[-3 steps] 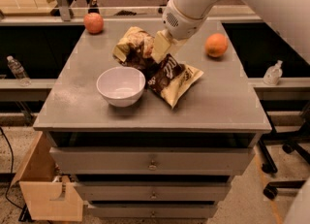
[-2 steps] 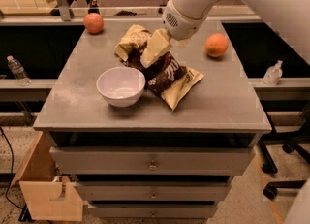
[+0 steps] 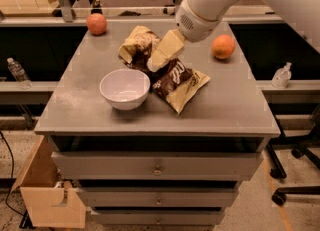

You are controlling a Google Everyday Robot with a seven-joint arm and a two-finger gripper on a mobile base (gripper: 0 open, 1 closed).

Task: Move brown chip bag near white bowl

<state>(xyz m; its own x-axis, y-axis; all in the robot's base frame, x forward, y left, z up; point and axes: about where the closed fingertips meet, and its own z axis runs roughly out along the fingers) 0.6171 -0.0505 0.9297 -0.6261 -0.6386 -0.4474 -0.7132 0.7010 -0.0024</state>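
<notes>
The brown chip bag [image 3: 182,82] lies crinkled on the grey table [image 3: 235,105], running from the back middle toward the front right. Its dark-brown middle shows white lettering and its ends are cream-yellow. The white bowl [image 3: 125,89] stands upright just left of the bag, its rim almost touching the bag's edge. My gripper [image 3: 156,61] hangs from the white arm at the upper right. It sits over the middle of the bag, right behind the bowl, and covers part of the bag.
An orange fruit [image 3: 223,46] sits at the table's back right and a reddish fruit [image 3: 96,23] at the back left. Plastic bottles stand on lower shelves at left [image 3: 17,72] and right [image 3: 281,76]. An open cardboard box stands at lower left.
My gripper has shifted a little left and toward the front, over the bag. The bag and the bowl have stayed where they were.
</notes>
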